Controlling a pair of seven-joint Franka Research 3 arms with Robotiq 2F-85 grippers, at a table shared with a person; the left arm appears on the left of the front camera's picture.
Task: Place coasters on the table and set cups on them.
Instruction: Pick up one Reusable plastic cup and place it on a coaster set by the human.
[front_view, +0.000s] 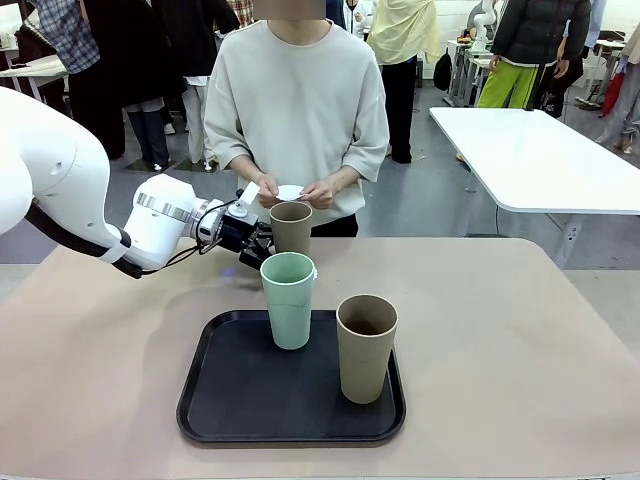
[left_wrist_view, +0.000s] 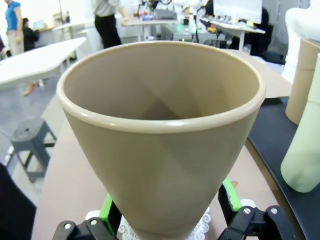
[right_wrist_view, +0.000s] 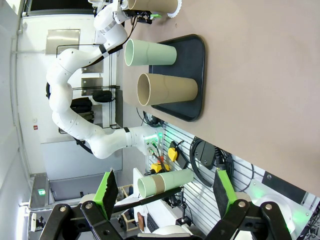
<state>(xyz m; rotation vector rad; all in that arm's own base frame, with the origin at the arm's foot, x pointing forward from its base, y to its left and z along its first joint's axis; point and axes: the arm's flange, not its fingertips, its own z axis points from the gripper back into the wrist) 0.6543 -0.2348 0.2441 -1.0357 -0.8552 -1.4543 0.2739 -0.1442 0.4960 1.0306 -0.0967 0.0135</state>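
A brown cup (front_view: 290, 226) stands on the tan table (front_view: 520, 330) behind the tray, on a white lacy coaster (left_wrist_view: 203, 229). My left gripper (front_view: 262, 240) reaches in from the left, and its green pads (left_wrist_view: 228, 196) stand either side of that cup (left_wrist_view: 165, 135) near its base, open, with a slight gap at one pad. A mint green cup (front_view: 288, 300) and a second brown cup (front_view: 366, 346) stand on the black tray (front_view: 230, 400). The person across the table holds a white coaster (front_view: 289, 192) in both hands. My right gripper (right_wrist_view: 165, 200) is open and holds nothing.
The tray lies in the middle of the near half of the table. A white rectangular table (front_view: 540, 150) stands at the back right. Other people stand farther back. A grey stool (left_wrist_view: 30, 135) sits on the floor beside the table.
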